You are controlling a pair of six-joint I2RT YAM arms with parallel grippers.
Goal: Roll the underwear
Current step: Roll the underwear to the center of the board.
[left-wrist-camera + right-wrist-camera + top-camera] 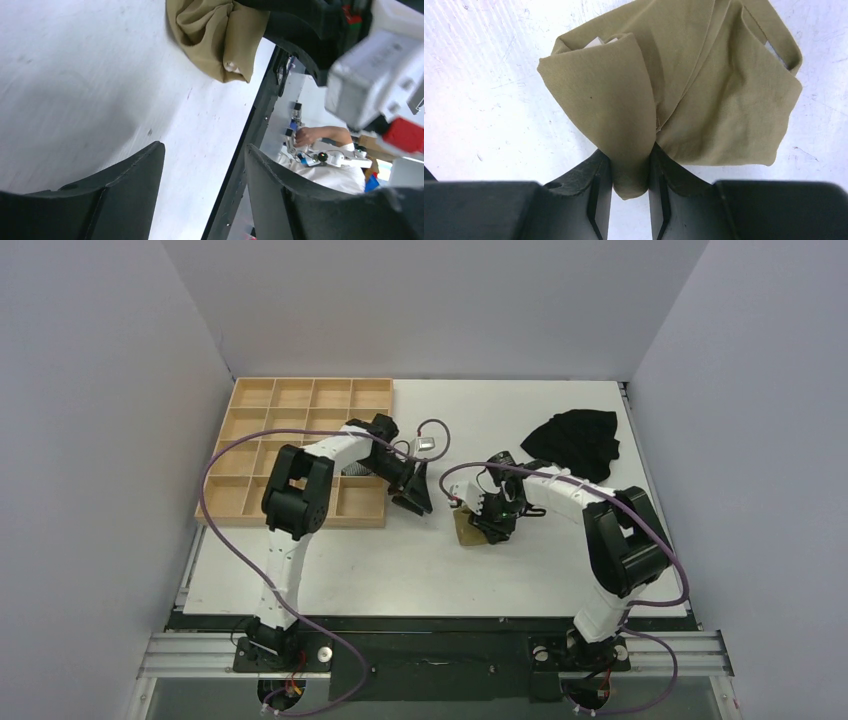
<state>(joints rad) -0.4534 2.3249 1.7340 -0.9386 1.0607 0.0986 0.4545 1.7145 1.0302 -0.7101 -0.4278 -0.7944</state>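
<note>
Right gripper [630, 172] clamped on a fold of the underwear [714, 100]; left gripper [204, 150] jaws apart, empty, underwear just ahead of its tips.

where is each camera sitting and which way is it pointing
Top external: above and behind the robot, looking down on the table; left arm and right arm show.
Left wrist: on the left arm, facing across the table to the underwear; open left gripper below.
Right wrist: on the right arm, facing down at the underwear pinched in the right gripper.
Shared: underwear, in all three.
</note>
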